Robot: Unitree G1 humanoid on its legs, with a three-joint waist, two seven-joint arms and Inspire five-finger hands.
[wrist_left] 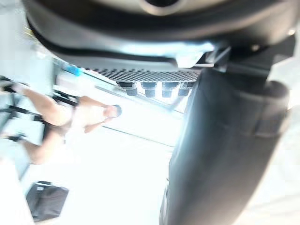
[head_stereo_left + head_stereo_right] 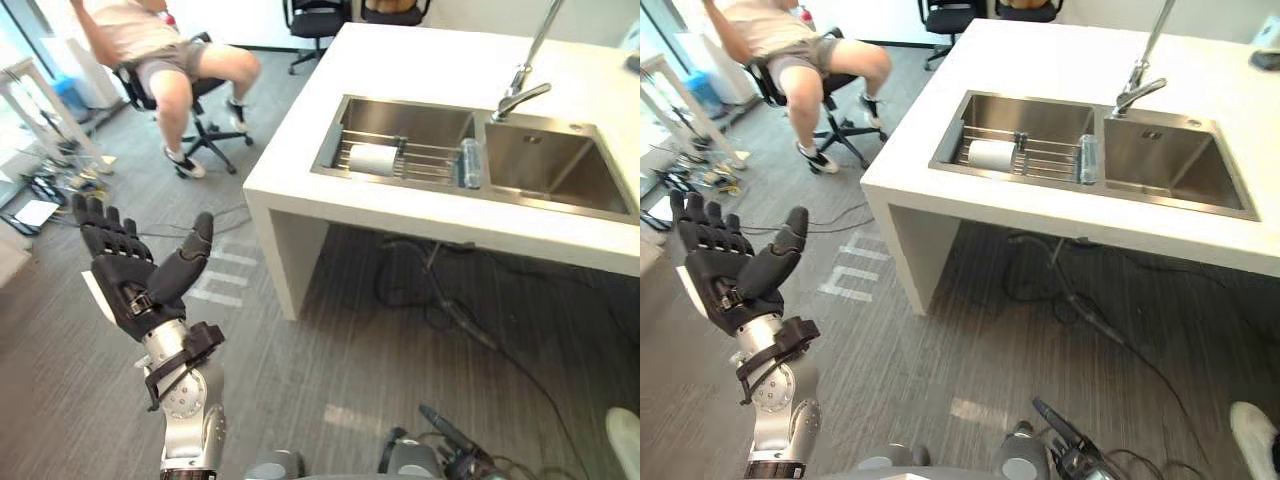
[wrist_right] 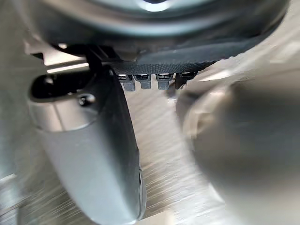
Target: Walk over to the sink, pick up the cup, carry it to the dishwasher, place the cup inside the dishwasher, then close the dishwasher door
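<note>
A white cup (image 2: pixel 373 159) lies on its side on a wire rack in the left basin of the steel sink (image 2: pixel 405 116), which is set into a white counter (image 2: pixel 420 60) ahead and to the right. My left hand (image 2: pixel 125 275) is raised at the lower left, palm facing right, fingers straight and thumb spread, holding nothing and well short of the counter. In the left wrist view its thumb (image 1: pixel 220 154) and fingers stand out straight. My right hand (image 3: pixel 89 150) hangs above the grey floor with straight fingers and nothing in it.
A tall faucet (image 2: pixel 520 90) stands behind the divider between the two basins, and a clear plastic piece sits at the right end of the wire rack. A person (image 2: pixel 170 60) sits on a rolling chair at the far left. Cables lie on the floor under the counter.
</note>
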